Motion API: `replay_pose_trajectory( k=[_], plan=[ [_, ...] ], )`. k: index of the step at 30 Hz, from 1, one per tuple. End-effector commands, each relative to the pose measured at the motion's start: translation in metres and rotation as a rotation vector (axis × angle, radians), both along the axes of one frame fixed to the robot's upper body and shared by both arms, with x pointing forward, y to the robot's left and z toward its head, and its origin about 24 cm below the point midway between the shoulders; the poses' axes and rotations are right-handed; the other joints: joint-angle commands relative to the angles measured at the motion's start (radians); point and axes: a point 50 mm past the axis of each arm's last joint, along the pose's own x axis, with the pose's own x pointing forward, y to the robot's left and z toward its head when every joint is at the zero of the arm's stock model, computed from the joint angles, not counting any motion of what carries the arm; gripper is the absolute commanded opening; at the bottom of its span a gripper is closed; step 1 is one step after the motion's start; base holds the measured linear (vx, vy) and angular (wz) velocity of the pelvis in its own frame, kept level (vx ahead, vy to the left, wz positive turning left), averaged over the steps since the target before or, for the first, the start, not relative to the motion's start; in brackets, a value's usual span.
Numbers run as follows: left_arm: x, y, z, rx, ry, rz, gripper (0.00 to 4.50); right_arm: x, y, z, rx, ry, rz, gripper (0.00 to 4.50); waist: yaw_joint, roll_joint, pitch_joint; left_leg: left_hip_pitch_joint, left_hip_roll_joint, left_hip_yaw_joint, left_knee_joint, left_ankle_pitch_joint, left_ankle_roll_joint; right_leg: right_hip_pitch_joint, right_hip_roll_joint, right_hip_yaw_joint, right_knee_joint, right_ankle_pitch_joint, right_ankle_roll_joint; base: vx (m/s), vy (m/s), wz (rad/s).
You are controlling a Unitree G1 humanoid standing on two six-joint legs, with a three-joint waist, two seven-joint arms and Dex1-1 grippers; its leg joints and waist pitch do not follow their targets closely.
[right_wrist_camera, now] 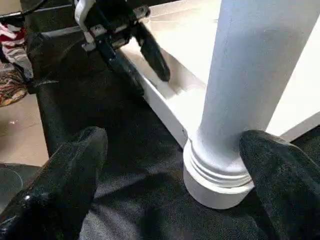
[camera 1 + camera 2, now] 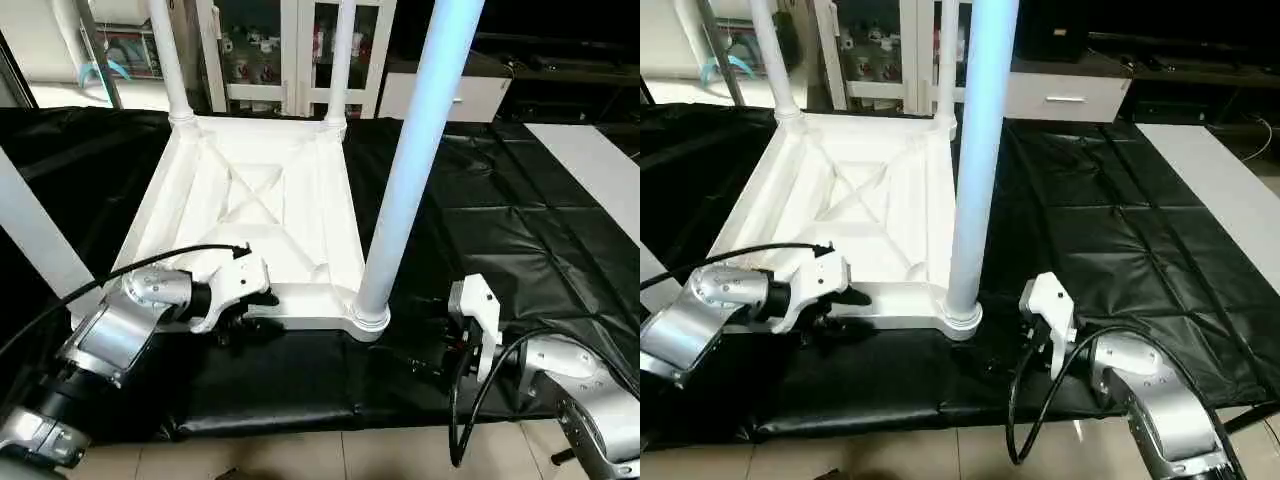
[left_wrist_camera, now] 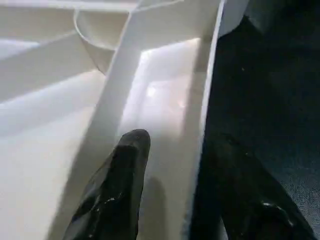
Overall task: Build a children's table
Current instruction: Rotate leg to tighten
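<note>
**Table has all four legs: a shaky grip on the rim could shift the top**

Table top (image 2: 250,215) lies upside down on the black mat (image 2: 500,210), ribbed underside up. Four legs stand in its corner sockets: two at the far corners (image 2: 170,60) (image 2: 340,60) and two at the near corners. The near left corner, by the left gripper, carries the fourth leg, so by my reading no leg is left to fit. A white tube (image 2: 35,245) crosses the left edge of the head view; it is the fourth leg.

Left gripper (image 1: 132,52) straddles the near rim of the top, one finger (image 3: 120,185) inside the rim and the other outside on the mat side. The jaws stand partly apart around the wall; whether they press it firmly I cannot tell.

Right gripper (image 1: 170,185) is spread wide, its two fingers just to the right of the near right leg's base, not touching it.

Risks from here:
- If the left gripper pulls with a loose hold, the rim may slip out and the top slide on the mat.
- A sideways sweep of the right gripper could knock the near right leg and loosen it in its socket.
- Lifting the rim too high could tilt the top and lean the standing legs.
</note>
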Motion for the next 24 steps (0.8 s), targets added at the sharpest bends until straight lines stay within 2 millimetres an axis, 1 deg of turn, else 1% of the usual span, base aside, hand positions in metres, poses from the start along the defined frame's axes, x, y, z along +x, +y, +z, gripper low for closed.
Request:
replay_pose_trajectory(
  k=[1, 2, 3, 4, 5, 7, 8, 9, 10, 11, 12, 13, 15, 16, 17, 18, 19, 20, 21, 22, 23, 24],
  plan=[
    [0.002, -0.003, 0.001, 0.008, 0.0, -0.013, 1.82, -0.001, 0.0, 0.0, -0.01, -0.006, -0.003, 4.5, 0.0, 0.015, -0.058, 0.002, 0.021, -0.006, -0.079, -0.243, 0.002, 0.047, -0.047, 0.043, -0.072, -0.201, -0.189, 0.0, 0.0, 0.0],
    [0.002, -0.004, 0.001, 0.003, 0.0, -0.015, 1.75, -0.001, 0.0, -0.001, -0.01, -0.005, -0.004, 4.5, 0.001, 0.016, -0.059, 0.001, 0.021, -0.006, -0.078, -0.24, 0.003, 0.049, -0.047, 0.043, -0.07, -0.192, -0.193, 0.0, 0.0, 0.0],
    [0.002, -0.004, 0.001, 0.002, 0.0, -0.015, 1.49, -0.001, 0.0, -0.001, -0.01, -0.005, -0.004, 4.5, 0.0, 0.012, -0.059, 0.001, 0.022, -0.005, -0.078, -0.237, 0.004, 0.049, -0.048, 0.043, -0.07, -0.188, -0.194, 0.0, 0.0, 0.0],
    [0.001, -0.005, 0.0, 0.001, 0.003, -0.019, 1.49, -0.001, 0.0, -0.001, -0.012, -0.002, -0.003, 4.5, 0.001, 0.014, -0.058, 0.0, 0.022, -0.006, -0.079, -0.239, 0.006, 0.049, -0.048, 0.042, -0.07, -0.197, -0.194, 0.0, 0.0, 0.0],
    [0.001, -0.005, -0.001, 0.001, 0.008, -0.02, 1.41, -0.001, 0.0, -0.001, -0.012, -0.002, -0.002, 4.5, 0.001, 0.01, -0.057, 0.001, 0.022, -0.005, -0.079, -0.244, 0.007, 0.048, -0.049, 0.043, -0.072, -0.213, -0.19, 0.0, 0.0, 0.0],
    [0.0, -0.004, -0.001, 0.002, 0.013, -0.022, 1.3, -0.001, 0.001, -0.001, -0.012, -0.001, -0.002, 4.5, 0.001, 0.012, -0.056, 0.001, 0.022, -0.005, -0.08, -0.251, 0.007, 0.047, -0.05, 0.043, -0.075, -0.236, -0.184, 0.0, 0.0, 0.0],
    [-0.002, -0.004, -0.003, 0.003, 0.019, -0.025, 1.16, -0.001, 0.001, -0.001, -0.011, -0.002, 0.0, 4.5, 0.001, 0.011, -0.056, 0.002, 0.023, -0.005, -0.08, -0.255, 0.006, 0.046, -0.05, 0.043, -0.076, -0.247, -0.179, 0.0, 0.0, 0.0],
    [-0.002, -0.004, -0.003, 0.003, 0.02, -0.025, 1.16, -0.001, 0.002, -0.001, -0.01, -0.003, 0.0, 4.5, 0.001, 0.009, -0.056, 0.002, 0.023, -0.005, -0.08, -0.254, 0.006, 0.046, -0.05, 0.043, -0.076, -0.248, -0.178, 0.0, 0.0, 0.0],
    [-0.003, -0.004, -0.004, 0.003, 0.022, -0.024, 1.0, 0.0, 0.002, 0.0, -0.006, -0.004, 0.0, 4.5, 0.001, 0.009, -0.055, 0.001, 0.023, -0.005, -0.081, -0.253, 0.007, 0.046, -0.05, 0.044, -0.076, -0.255, -0.175, 0.0, 0.0, 0.0],
    [-0.004, -0.004, -0.004, 0.0, 0.025, -0.021, 1.0, 0.0, 0.003, 0.0, -0.003, -0.003, -0.001, 4.5, 0.0, 0.005, -0.056, 0.0, 0.022, -0.005, -0.08, -0.251, 0.008, 0.046, -0.051, 0.044, -0.077, -0.26, -0.171, 0.0, 0.0, 0.0],
    [-0.004, -0.004, -0.005, -0.003, 0.028, -0.011, 0.99, 0.0, 0.003, 0.0, -0.002, -0.002, -0.001, 4.5, 0.001, 0.007, -0.056, 0.001, 0.023, -0.006, -0.08, -0.249, 0.008, 0.046, -0.051, 0.044, -0.076, -0.261, -0.171, 0.0, 0.0, 0.0],
    [-0.005, -0.002, -0.005, 0.001, 0.032, -0.003, 0.85, -0.001, 0.003, 0.0, 0.0, -0.001, -0.001, 4.5, 0.001, 0.006, -0.056, 0.0, 0.023, -0.006, -0.081, -0.239, 0.009, 0.046, -0.051, 0.044, -0.074, -0.252, -0.171, 0.0, 0.0, 0.0],
    [-0.004, 0.001, -0.006, 0.013, 0.036, 0.023, 0.61, -0.002, 0.003, 0.0, 0.004, 0.003, 0.002, 4.5, 0.0, 0.007, -0.057, 0.001, 0.024, -0.005, -0.08, -0.236, 0.01, 0.045, -0.049, 0.044, -0.073, -0.24, -0.174, 0.0, 0.0, 0.0],
    [-0.004, 0.003, -0.006, 0.013, 0.034, 0.035, 0.58, -0.001, 0.003, 0.0, 0.003, 0.003, 0.001, 4.5, 0.001, 0.005, -0.056, 0.001, 0.023, -0.004, -0.08, -0.237, 0.011, 0.045, -0.049, 0.044, -0.074, -0.242, -0.174, 0.0, 0.0, 0.0],
    [-0.003, 0.005, -0.007, 0.011, 0.033, 0.043, 0.56, -0.001, 0.002, 0.0, 0.003, 0.003, 0.0, 4.5, 0.001, 0.006, -0.055, 0.0, 0.022, -0.005, -0.081, -0.24, 0.012, 0.045, -0.05, 0.044, -0.076, -0.254, -0.172, 0.0, 0.0, 0.0],
    [-0.003, 0.007, -0.007, 0.012, 0.033, 0.044, 0.51, -0.001, 0.002, 0.0, 0.002, 0.003, -0.001, 4.5, 0.001, 0.003, -0.055, 0.0, 0.022, -0.004, -0.08, -0.241, 0.013, 0.045, -0.05, 0.044, -0.077, -0.26, -0.17, 0.0, 0.0, 0.0],
    [-0.003, 0.009, -0.007, 0.015, 0.034, 0.047, 0.33, 0.0, 0.002, 0.0, 0.002, 0.003, -0.001, 4.5, -0.001, 0.004, -0.055, -0.003, 0.022, -0.006, -0.082, -0.242, 0.011, 0.047, -0.051, 0.043, -0.076, -0.27, -0.164, 0.0, 0.0, 0.0],
    [-0.003, 0.009, -0.007, 0.016, 0.033, 0.048, 0.33, 0.0, 0.002, 0.0, 0.002, 0.003, -0.001, 4.5, -0.003, 0.004, -0.055, -0.003, 0.022, -0.006, -0.082, -0.241, 0.01, 0.047, -0.051, 0.043, -0.077, -0.273, -0.16, 0.0, 0.0, 0.0],
    [-0.003, 0.01, -0.007, 0.019, 0.03, 0.052, 0.29, 0.0, 0.002, 0.0, 0.002, 0.002, -0.003, 4.5, -0.006, 0.001, -0.056, -0.003, 0.022, -0.006, -0.081, -0.239, 0.011, 0.047, -0.051, 0.043, -0.077, -0.271, -0.159, 0.0, 0.0, 0.0],
    [-0.002, 0.01, -0.006, 0.016, 0.023, 0.055, 0.28, 0.0, 0.001, 0.0, 0.003, 0.003, -0.003, 4.5, -0.008, 0.002, -0.056, -0.004, 0.021, -0.006, -0.081, -0.234, 0.013, 0.047, -0.051, 0.043, -0.076, -0.269, -0.159, 0.0, 0.0, 0.0],
    [-0.001, 0.009, -0.005, 0.01, 0.017, 0.054, 0.25, 0.0, 0.001, 0.0, 0.003, 0.003, -0.003, 4.5, -0.011, -0.001, -0.056, -0.005, 0.021, -0.006, -0.08, -0.225, 0.015, 0.047, -0.051, 0.043, -0.075, -0.263, -0.16, 0.0, 0.0, 0.0],
    [-0.001, 0.008, -0.004, 0.004, 0.01, 0.05, 0.18, 0.0, 0.001, 0.0, 0.003, 0.004, -0.002, 4.5, -0.014, 0.0, -0.056, -0.005, 0.022, -0.006, -0.08, -0.222, 0.017, 0.048, -0.051, 0.043, -0.075, -0.259, -0.162, 0.0, 0.0, 0.0]
  ],
)
